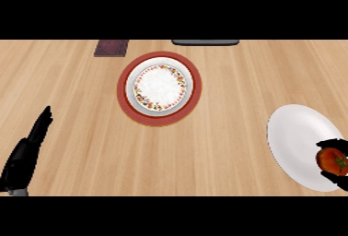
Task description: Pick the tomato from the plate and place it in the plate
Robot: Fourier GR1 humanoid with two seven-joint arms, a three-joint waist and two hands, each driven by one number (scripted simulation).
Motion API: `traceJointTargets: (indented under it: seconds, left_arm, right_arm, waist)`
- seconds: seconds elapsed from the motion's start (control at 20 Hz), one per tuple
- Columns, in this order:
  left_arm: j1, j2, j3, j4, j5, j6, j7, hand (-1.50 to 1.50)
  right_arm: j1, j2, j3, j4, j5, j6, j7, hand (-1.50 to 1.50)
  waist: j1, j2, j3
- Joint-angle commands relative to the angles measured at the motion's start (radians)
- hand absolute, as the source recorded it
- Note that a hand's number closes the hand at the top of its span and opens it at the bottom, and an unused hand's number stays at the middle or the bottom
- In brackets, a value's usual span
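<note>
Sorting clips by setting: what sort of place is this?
Probably a kitchen or dining counter: a wooden top, a patterned plate on a red charger, and a tomato on a white plate.

The round red tomato (pixel 333 161) with a green stem sits at the right edge of a plain white round plate (pixel 296 138). Well apart, a white flower-rimmed plate (pixel 160 86) lies on a red-brown round plate (pixel 193 92).

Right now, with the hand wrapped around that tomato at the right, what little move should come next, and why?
Probably lift it straight up. The right hand has its fingers curled round the tomato, which looks to be still low over the white plate. Raising it first would clear the rim before carrying it left toward the patterned plate on the red mat.
</note>
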Motion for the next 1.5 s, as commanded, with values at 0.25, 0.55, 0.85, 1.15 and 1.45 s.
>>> traceJointTargets:
  seconds: [0.25,0.55,0.85,1.15,1.45]
  left_arm:
    - [-0.026,-0.015,0.036,0.003,-0.015,-0.037,0.006,0.00]
    - [0.042,-0.051,0.002,-0.058,-0.043,-0.008,0.017,0.00]
    - [0.033,-0.034,0.018,-0.026,-0.025,-0.031,-0.006,0.00]
    - [0.057,-0.048,0.020,-0.043,-0.044,-0.005,-0.008,0.00]
    - [0.016,-0.045,0.025,-0.013,-0.033,-0.022,0.017,0.00]
  right_arm:
    - [-0.058,-0.011,0.000,0.138,0.065,-0.049,-0.143,1.50]
    - [-0.139,0.099,0.045,-0.013,0.181,-0.307,0.232,1.50]
    - [-0.204,0.170,0.168,-0.140,0.468,-0.568,0.613,1.50]
    - [-0.190,0.278,0.283,-0.433,0.650,-0.661,0.858,1.50]
    - [-0.174,0.286,0.397,-0.779,0.741,-0.608,0.906,1.50]
  waist:
    - [0.000,0.000,0.000]
    - [0.008,-0.005,-0.004]
    - [0.011,-0.007,-0.006]
    - [-0.012,-0.010,-0.003]
    - [-0.024,-0.010,-0.002]
